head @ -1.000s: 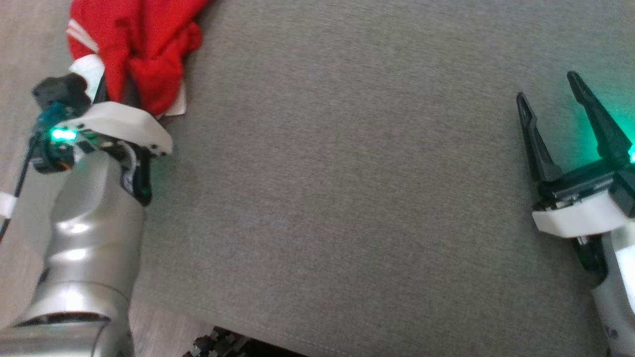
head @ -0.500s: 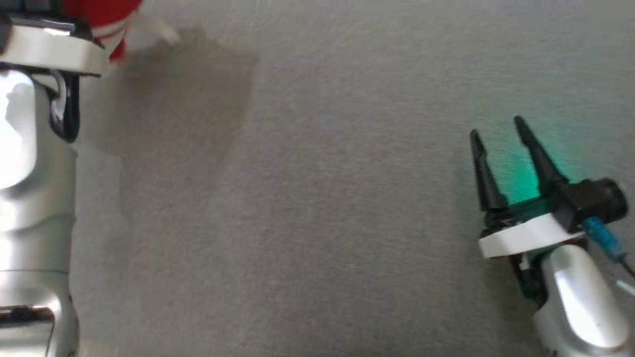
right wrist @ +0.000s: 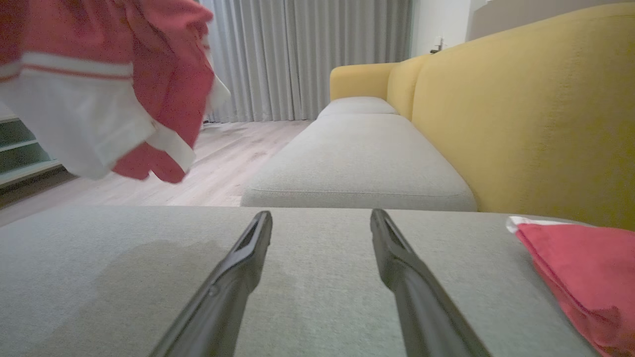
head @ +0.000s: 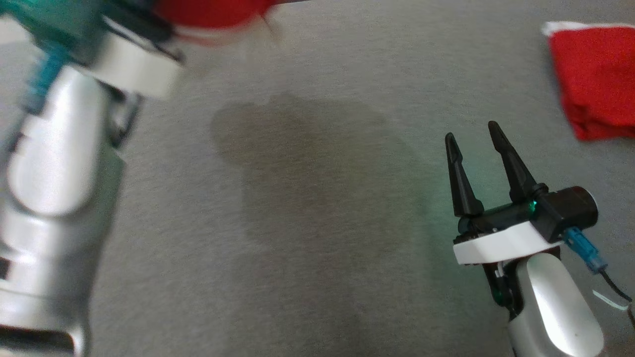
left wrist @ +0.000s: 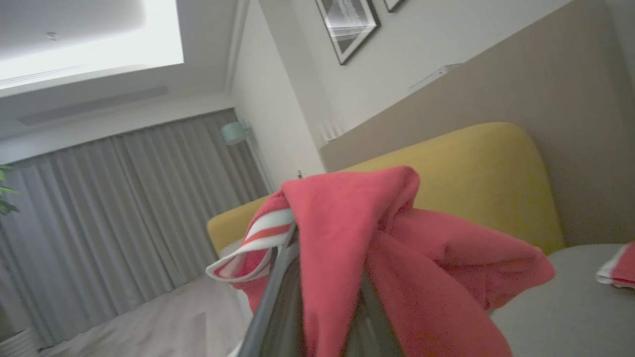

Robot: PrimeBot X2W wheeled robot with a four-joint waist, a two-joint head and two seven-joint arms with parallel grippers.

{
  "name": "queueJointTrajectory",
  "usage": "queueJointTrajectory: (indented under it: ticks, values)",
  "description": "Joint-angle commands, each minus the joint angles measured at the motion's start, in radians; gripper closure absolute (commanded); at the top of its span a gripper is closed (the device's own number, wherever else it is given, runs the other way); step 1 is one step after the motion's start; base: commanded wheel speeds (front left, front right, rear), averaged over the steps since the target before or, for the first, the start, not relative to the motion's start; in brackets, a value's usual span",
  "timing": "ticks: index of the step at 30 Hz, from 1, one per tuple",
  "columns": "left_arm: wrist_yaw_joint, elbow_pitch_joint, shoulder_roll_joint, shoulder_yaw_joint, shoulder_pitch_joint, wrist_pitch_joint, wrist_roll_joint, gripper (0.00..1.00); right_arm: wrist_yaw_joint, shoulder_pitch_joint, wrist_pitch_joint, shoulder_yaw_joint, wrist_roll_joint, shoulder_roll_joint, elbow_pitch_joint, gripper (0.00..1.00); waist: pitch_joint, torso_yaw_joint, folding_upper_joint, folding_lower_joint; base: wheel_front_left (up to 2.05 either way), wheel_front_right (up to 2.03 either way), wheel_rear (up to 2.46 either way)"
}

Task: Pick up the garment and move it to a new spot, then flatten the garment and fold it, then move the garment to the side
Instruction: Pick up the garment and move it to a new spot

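Left gripper (left wrist: 292, 243): clenched on a bunched fold of the garment (left wrist: 377, 258), which you held in the air above the seat cushion (head: 317, 208).
Right gripper (head: 471, 130): released, empty, low over the cushion.
Risk: your hold looked thin; a fast swing could likely have slipped the cloth free.
Materials: soft red knit, white striped trim; grey woven cushion.
Beyond: folded red cloth (head: 595, 79), flat; rounded yellow backrest (right wrist: 521, 99).

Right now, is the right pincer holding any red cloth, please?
No, the right pincer stands open and empty over the grey fabric cushion.
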Motion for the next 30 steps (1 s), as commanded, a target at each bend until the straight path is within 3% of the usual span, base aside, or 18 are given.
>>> queueJointTrajectory:
  ticks: [1, 8, 9, 10, 11, 14, 20, 26, 30]
  values:
    - [-0.004, -0.027, 0.021, 0.012, 0.013, -0.003, 0.008, 1.0, -0.001, -0.003, 0.001, 0.02, 0.001, 0.012, -0.036, 0.0, 0.021, -0.084, -0.0001, 0.0002, 0.0, 0.0, 0.0]
    - [0.004, 0.101, -0.096, -0.149, 0.26, -0.077, 0.011, 1.0, -0.001, 0.0, 0.001, 0.015, 0.034, 0.019, -0.059, 0.0, 0.107, -0.16, -0.0001, 0.0002, 0.0, 0.0, 0.0]
    - [0.003, 0.124, -0.123, -0.167, 0.297, -0.088, -0.004, 0.76, -0.001, 0.001, 0.001, 0.012, 0.041, 0.019, -0.061, 0.0, 0.115, -0.161, -0.0001, 0.0002, 0.0, 0.0, 0.0]
    - [0.002, 0.143, -0.15, -0.177, 0.331, -0.099, -0.027, 0.21, -0.001, 0.003, 0.001, 0.008, 0.046, 0.019, -0.065, 0.0, 0.12, -0.159, -0.0001, 0.0002, 0.0, 0.0, 0.0]
    - [0.002, 0.154, -0.17, -0.184, 0.359, -0.109, -0.043, 0.0, -0.001, 0.005, 0.001, 0.002, 0.048, 0.019, -0.068, 0.0, 0.123, -0.153, -0.0001, 0.0002, 0.0, 0.0, 0.0]
    - [0.004, 0.148, -0.206, -0.213, 0.421, -0.122, -0.069, 0.0, -0.001, 0.018, 0.001, -0.028, 0.047, 0.019, -0.073, 0.0, 0.116, -0.107, -0.0001, 0.0002, 0.0, 0.0, 0.0]
    - [0.061, -0.034, -0.228, -0.178, 0.547, -0.123, -0.098, 0.0, -0.001, 0.052, 0.001, -0.068, 0.027, 0.019, -0.054, 0.0, 0.025, 0.036, -0.0001, 0.0002, 0.0, 0.0, 0.0]
    - [0.153, -0.127, -0.231, -0.042, 0.705, -0.124, -0.119, 0.0, -0.001, 0.105, 0.001, -0.099, 0.018, 0.019, -0.005, 0.0, -0.118, 0.164, -0.0001, 0.0002, 0.0, 0.0, 0.0]
    - [0.175, -0.158, -0.231, 0.043, 0.781, -0.124, -0.113, 0.0, -0.001, 0.141, 0.001, -0.106, 0.024, 0.019, 0.021, 0.0, -0.178, 0.205, -0.0001, 0.0002, 0.0, 0.0, 0.0]
